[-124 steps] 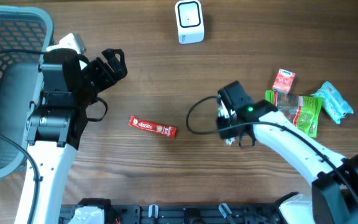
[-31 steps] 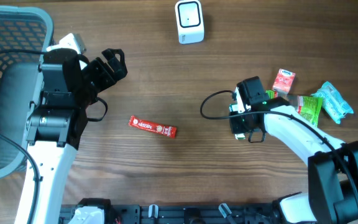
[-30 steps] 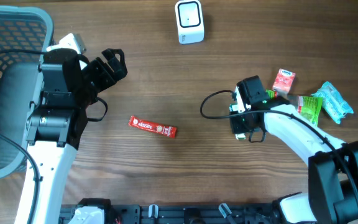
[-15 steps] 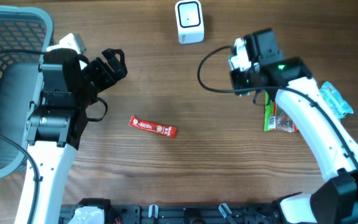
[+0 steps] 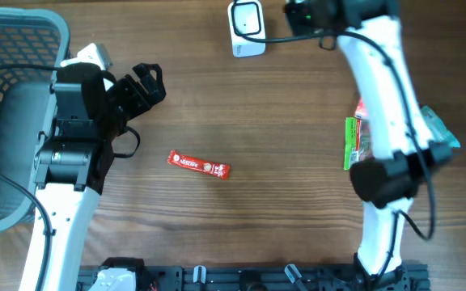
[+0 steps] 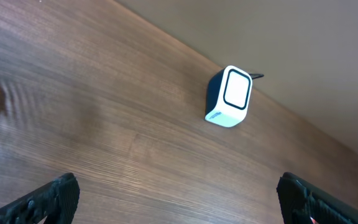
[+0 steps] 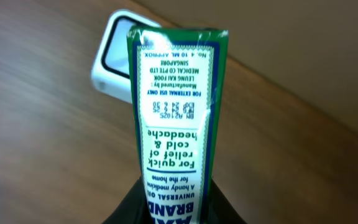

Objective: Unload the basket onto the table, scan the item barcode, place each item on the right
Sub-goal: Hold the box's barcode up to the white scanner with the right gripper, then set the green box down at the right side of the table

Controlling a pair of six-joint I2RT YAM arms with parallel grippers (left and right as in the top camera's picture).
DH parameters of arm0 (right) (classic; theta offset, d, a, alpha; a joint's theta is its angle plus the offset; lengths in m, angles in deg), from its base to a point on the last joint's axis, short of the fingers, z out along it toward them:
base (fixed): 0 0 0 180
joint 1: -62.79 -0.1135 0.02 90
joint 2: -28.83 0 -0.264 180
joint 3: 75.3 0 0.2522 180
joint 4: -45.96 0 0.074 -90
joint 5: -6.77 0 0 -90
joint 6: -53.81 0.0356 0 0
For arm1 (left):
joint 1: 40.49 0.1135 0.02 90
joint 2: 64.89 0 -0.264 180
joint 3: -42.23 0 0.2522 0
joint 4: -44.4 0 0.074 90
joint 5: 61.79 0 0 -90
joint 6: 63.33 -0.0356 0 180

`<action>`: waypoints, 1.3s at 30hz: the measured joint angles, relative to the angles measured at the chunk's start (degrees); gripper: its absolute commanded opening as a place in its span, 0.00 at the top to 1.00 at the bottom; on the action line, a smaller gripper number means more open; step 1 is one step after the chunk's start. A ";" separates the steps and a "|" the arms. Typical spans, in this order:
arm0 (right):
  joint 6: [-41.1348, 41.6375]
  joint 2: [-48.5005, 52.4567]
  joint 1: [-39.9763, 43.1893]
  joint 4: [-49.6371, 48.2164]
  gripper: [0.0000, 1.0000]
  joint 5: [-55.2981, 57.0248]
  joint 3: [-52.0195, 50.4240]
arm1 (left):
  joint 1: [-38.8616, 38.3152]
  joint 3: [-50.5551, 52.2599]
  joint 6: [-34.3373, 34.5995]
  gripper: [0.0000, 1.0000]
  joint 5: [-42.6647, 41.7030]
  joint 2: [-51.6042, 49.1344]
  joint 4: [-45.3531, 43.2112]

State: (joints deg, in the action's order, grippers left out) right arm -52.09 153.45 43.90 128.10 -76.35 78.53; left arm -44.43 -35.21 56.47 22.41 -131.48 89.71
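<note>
My right gripper (image 7: 174, 213) is shut on a narrow green and white medicated-oil box (image 7: 174, 106), which sticks up from the jaws with its printed face toward the camera. Just behind the box's top end stands the white scanner (image 7: 118, 62). In the overhead view the right gripper (image 5: 307, 13) is at the table's far edge, right of the scanner (image 5: 246, 28); the box itself is hidden there. My left gripper (image 5: 146, 84) hovers open over the left of the table with nothing in it. From its wrist view the scanner (image 6: 230, 96) is ahead of the wide-apart fingers (image 6: 55, 196).
A red stick packet (image 5: 199, 165) lies mid-table. A green packet (image 5: 351, 144) and a teal packet (image 5: 437, 129) lie on the right, partly under the right arm. A grey basket (image 5: 6, 105) stands at the far left.
The right arm has swung from the right-middle of the table up to the far edge beside the scanner, carrying the box. The left arm has not moved.
</note>
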 measured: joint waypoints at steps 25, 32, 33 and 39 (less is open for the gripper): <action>-25.29 27.85 -11.13 -33.83 0.96 37.88 -0.13 | 0.00 0.00 0.00 0.00 -0.02 0.00 0.00; -21.51 25.86 -11.13 -24.87 0.96 36.24 -0.17 | 0.00 0.00 0.00 0.00 -0.02 0.00 -0.02; -19.96 24.37 -11.13 -21.33 0.96 35.19 -0.26 | 0.00 0.00 0.00 0.00 0.00 0.00 0.00; -4.13 4.24 -10.38 4.96 0.96 24.48 -0.94 | 0.00 0.00 0.00 0.00 0.00 0.00 -0.02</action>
State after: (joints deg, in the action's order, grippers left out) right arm -56.22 157.69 33.51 133.06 -51.87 77.59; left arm -44.43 -35.21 56.47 22.41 -131.48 89.69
